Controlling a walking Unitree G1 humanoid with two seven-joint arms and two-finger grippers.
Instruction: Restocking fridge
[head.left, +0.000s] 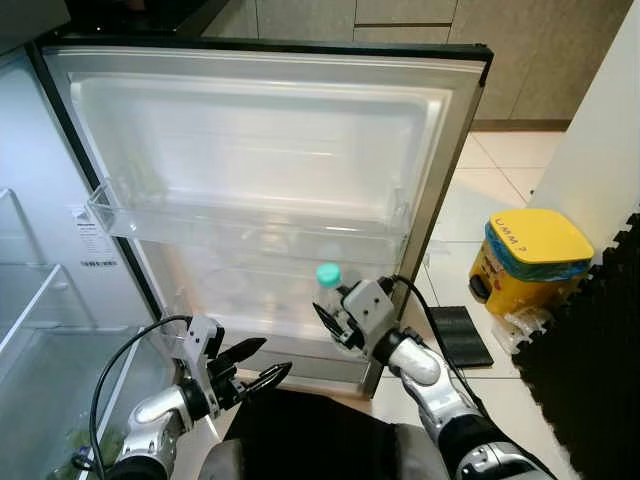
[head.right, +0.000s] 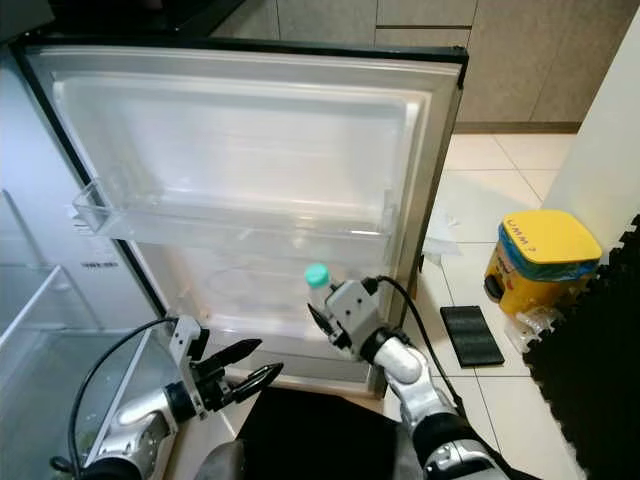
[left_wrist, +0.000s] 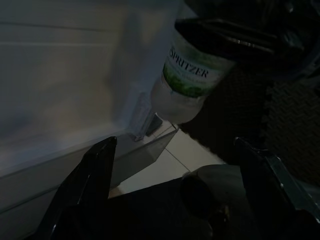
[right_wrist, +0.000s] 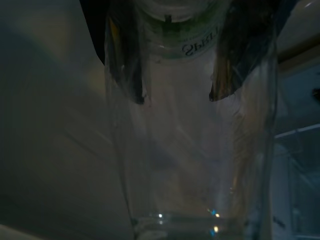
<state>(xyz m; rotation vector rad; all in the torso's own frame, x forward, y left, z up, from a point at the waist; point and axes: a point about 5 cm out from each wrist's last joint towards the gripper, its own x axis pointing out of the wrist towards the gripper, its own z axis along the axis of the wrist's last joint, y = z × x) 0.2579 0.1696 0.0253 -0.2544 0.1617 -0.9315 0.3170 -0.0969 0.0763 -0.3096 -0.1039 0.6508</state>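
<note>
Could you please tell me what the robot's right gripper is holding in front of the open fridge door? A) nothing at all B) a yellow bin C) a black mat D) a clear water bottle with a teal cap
D: the right gripper is closed around a clear water bottle with a teal cap, held before the fridge door, while the left gripper is open and empty.

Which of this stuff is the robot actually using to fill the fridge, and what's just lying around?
In use: water bottle, right gripper holding it, fridge door shelf, left gripper open nearby.
Lying about: yellow bin, black mat.
</note>
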